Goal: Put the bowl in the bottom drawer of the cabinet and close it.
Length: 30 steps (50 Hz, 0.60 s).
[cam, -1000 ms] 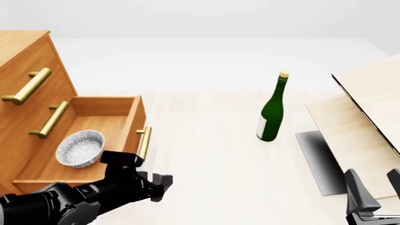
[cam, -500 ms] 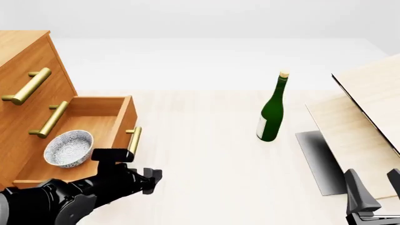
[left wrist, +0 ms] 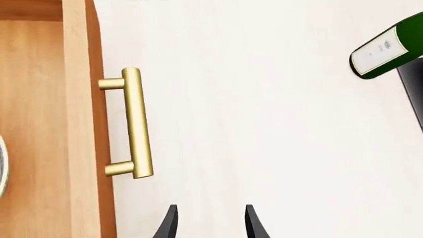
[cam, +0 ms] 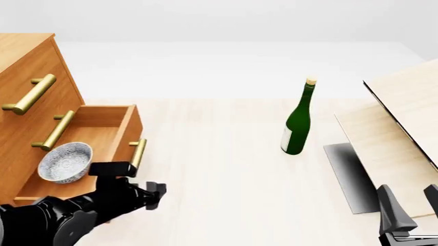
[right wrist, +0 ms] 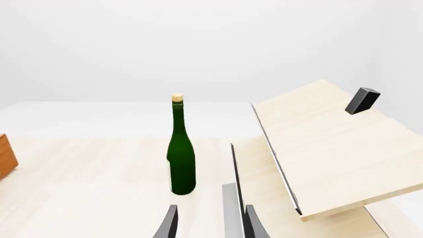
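Pale wood tabletop [cam: 226, 169] under flat grey-white backdrop, cabinet [cam: 27, 92] at far left, green bottle [cam: 298, 120] upright mid-table, well apart from the action. Bowl [cam: 65, 162] sat inside the bottom drawer [cam: 102, 133], which stood partly open, so placing looked done and closing was the step in hand. Left gripper [cam: 154, 193] hung just in front of the drawer face near the brass handle [left wrist: 135, 130], likely positioned to push it shut; fingers slightly parted, holding nothing. Whether it touched the drawer front couldn't be told, arm body blocked the contact area in front view. Bowl only a sliver at frame edge in left wrist view. Right gripper [right wrist: 208, 223] parked low at the right by the pale boards [cam: 403, 133], fingers apart, empty, mostly cut off in front view.
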Each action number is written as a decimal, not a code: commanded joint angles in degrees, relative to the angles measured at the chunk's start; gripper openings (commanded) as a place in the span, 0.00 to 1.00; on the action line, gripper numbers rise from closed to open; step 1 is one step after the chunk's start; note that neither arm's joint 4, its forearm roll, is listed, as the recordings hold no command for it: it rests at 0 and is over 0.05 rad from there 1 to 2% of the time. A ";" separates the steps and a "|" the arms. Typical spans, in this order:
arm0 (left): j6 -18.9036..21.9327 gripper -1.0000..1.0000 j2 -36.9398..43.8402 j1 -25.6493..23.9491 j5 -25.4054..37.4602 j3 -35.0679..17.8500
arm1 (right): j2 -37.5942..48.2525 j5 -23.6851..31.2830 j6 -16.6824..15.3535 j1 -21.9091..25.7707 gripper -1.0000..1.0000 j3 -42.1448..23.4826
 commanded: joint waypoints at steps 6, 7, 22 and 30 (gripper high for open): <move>0.07 1.00 -1.47 3.83 0.46 1.18 | -0.06 0.04 0.01 0.02 1.00 0.01; 0.07 1.00 -1.47 3.83 0.47 1.18 | -0.06 0.04 0.01 0.02 1.00 0.01; 1.20 1.00 -2.51 7.48 0.88 1.15 | -0.06 0.04 0.01 0.02 1.00 0.01; 1.51 1.00 -3.12 8.90 1.30 1.49 | -0.06 0.04 0.01 0.02 1.00 0.01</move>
